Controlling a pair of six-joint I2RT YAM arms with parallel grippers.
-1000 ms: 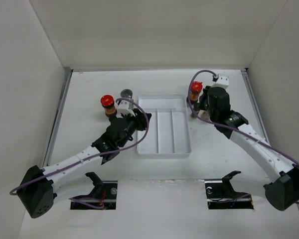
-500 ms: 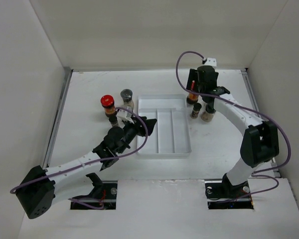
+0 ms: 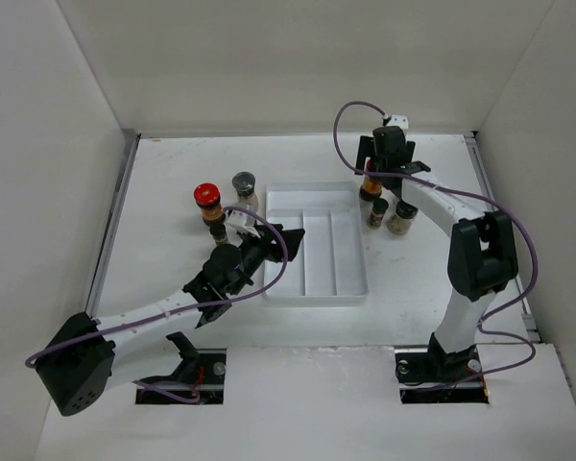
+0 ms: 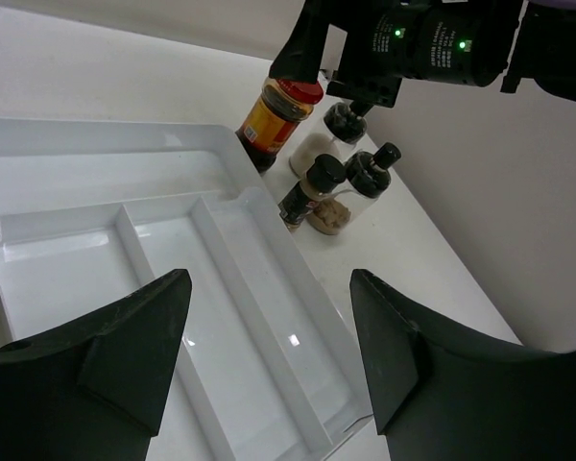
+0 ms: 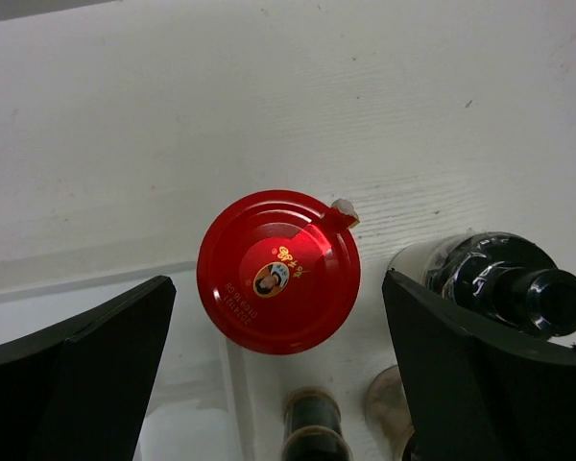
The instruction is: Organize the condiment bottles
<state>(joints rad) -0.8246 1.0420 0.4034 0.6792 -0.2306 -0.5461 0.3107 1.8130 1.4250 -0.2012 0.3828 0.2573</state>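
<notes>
Three condiment bottles stand left of the white tray: a red-capped jar, a grey-lidded jar and a small dark-capped jar. My left gripper is open over the tray's left edge with nothing between its fingers. Right of the tray stand another red-capped jar, a slim dark jar and black-capped pale jars. My right gripper hangs open straight above that red cap, apart from it.
The tray has three long compartments, all bare. White walls close in the table on the left, back and right. The right arm's camera housing hangs over the right-hand jars.
Both grippers went from shut to open. The left barely moved. The right arm came down toward the jars and swung back over the red-capped one.
</notes>
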